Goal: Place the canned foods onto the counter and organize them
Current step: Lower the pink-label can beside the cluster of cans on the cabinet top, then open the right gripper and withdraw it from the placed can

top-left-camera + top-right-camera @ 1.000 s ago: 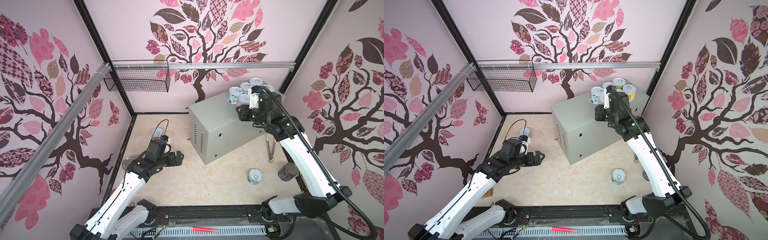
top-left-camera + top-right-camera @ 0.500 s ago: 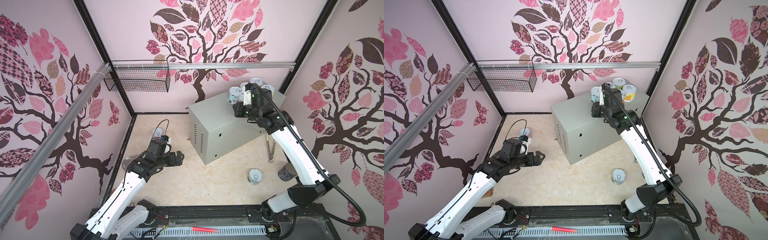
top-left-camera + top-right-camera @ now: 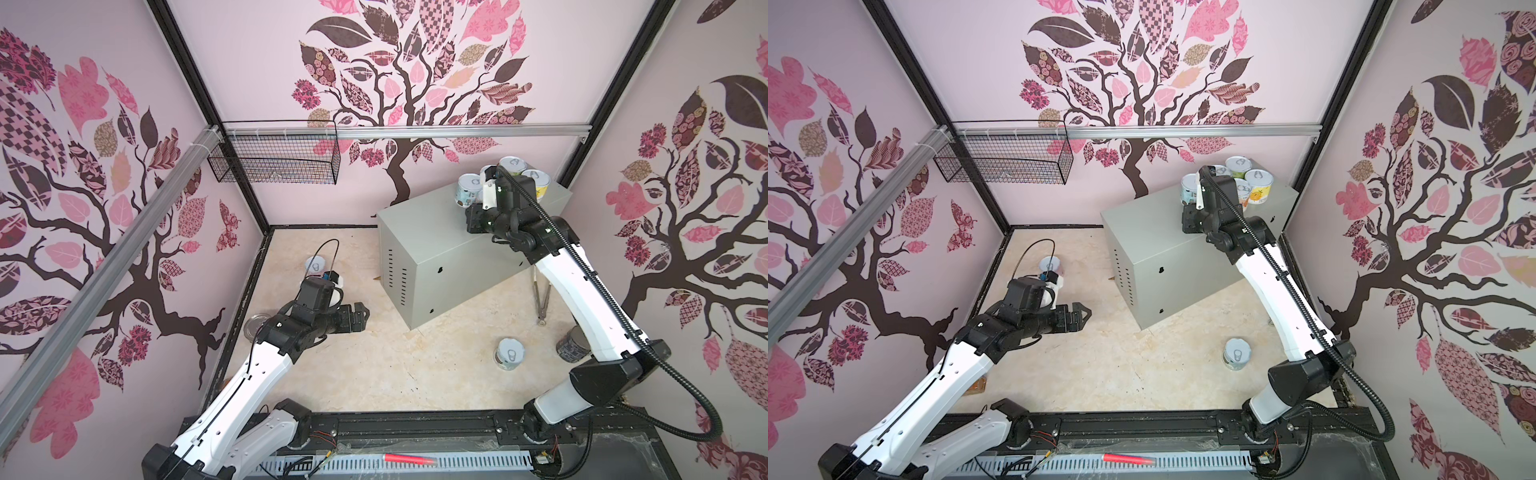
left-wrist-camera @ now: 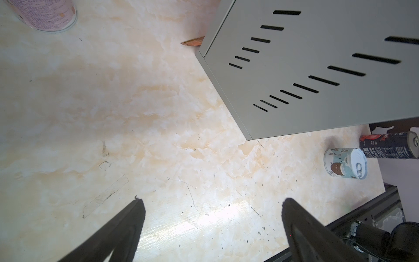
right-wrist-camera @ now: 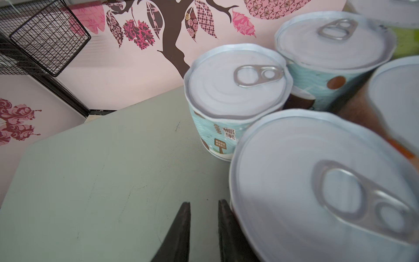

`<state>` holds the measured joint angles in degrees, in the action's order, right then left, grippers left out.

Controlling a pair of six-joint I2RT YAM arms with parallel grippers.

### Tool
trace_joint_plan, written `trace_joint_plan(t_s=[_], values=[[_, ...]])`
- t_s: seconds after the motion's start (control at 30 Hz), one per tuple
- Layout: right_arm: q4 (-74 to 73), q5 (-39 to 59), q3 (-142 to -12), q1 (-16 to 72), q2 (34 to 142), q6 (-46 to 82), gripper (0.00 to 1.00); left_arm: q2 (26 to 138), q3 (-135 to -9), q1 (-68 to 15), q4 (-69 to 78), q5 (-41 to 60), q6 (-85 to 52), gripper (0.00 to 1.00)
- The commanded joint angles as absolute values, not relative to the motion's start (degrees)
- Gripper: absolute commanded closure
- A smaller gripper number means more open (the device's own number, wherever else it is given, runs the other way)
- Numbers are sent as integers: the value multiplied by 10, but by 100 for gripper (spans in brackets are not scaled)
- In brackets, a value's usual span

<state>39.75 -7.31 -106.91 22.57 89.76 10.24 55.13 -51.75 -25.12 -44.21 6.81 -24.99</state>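
Several short pull-tab cans [image 3: 505, 183] [image 3: 1237, 183] stand bunched at the far end of the grey counter [image 3: 436, 249] [image 3: 1163, 249]. My right gripper [image 5: 203, 204] [image 3: 473, 216] is shut and empty, low over the counter top [image 5: 113, 170], one finger against the side of the nearest can [image 5: 317, 186]. A teal can [image 5: 235, 95] stands just beyond. On the floor are a teal can [image 3: 509, 353] [image 4: 344, 163], a dark can [image 3: 572, 343] [image 4: 390, 146], a pink can [image 3: 314, 264] and a silver-topped can [image 3: 255, 326]. My left gripper [image 3: 361, 316] [image 4: 213, 202] hangs open over bare floor.
Metal tongs [image 3: 542, 297] lie on the floor right of the counter, beside the right arm. A black wire basket [image 3: 274, 160] hangs on the back rail. The counter's slotted side [image 4: 317, 68] faces my left gripper. A red pen [image 3: 409, 459] lies on the front rail.
My right gripper has slid a little to the left and back along the counter top, up against the cluster of cans. The left arm has not moved.
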Motion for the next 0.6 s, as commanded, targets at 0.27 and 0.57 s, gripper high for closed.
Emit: trace_joint_plan(t_s=[0.27,0.57], values=[[406,-86,-1104,208,911,77,74,557,-506,-254,-436,77,-243,2],[406,-50,-1105,208,911,84,65,556,-506,-254,-436,76,-243,2]])
